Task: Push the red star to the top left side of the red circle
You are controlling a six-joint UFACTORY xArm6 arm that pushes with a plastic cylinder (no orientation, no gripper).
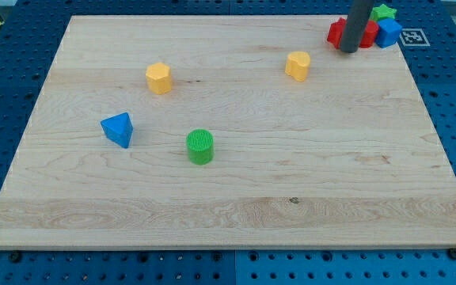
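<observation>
A cluster of blocks sits at the view's top right corner of the board. It holds a red block [336, 33] left of the rod and a second red block [368, 35] right of it; which is the star and which the circle I cannot tell, as the rod hides part of them. My tip [348, 50] rests at the lower edge of this cluster, between the two red pieces. A green star-like block [383, 12] and a blue block [388, 32] sit against the red ones.
A yellow block [298, 66] lies left of and below the cluster. Another yellow block [158, 78], a blue triangular block [118, 129] and a green cylinder [200, 146] lie on the left half. The wooden board [370, 158] ends just behind the cluster.
</observation>
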